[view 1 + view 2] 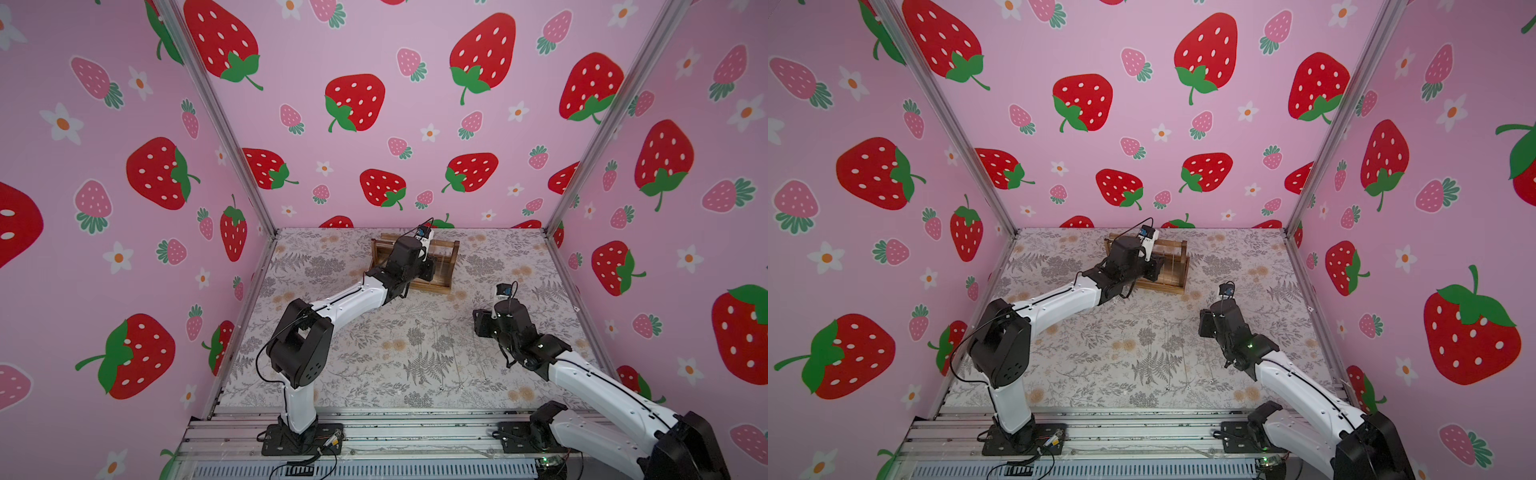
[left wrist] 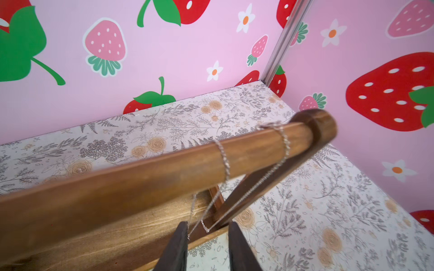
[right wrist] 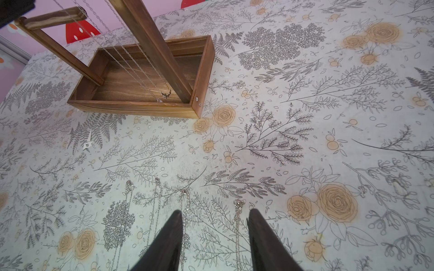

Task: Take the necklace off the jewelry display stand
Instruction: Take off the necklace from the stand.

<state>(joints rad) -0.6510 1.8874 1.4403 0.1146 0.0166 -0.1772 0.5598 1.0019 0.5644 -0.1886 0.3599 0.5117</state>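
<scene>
Your left gripper [image 2: 207,225] is at the jewelry display stand [image 1: 436,286], which sits at 12 o'clock on the floral table [image 1: 374,353], near the back wall. Its jaws are spread and pinch nothing, with a clear gap between the dark fingers [image 2: 178,244]. The necklace [image 2: 222,153] is on the stand, looped over the top bar [image 2: 141,180], beside a second chain [image 2: 284,140] close to the end upright [image 2: 321,126]. Thin strands drop from the bar into that gap, and one touches a fingertip. You can't tell which chain it belongs to.

Your right gripper [image 3: 215,212] hangs at 3 o'clock from table centre, well apart from the stand, jaws spread, holding nothing. Under it, loose chains [image 3: 237,206] lie flat in a row, running toward 6 o'clock. In the right wrist view, pendants [image 3: 165,94] hang low in the stand's tray [image 3: 141,108].
</scene>
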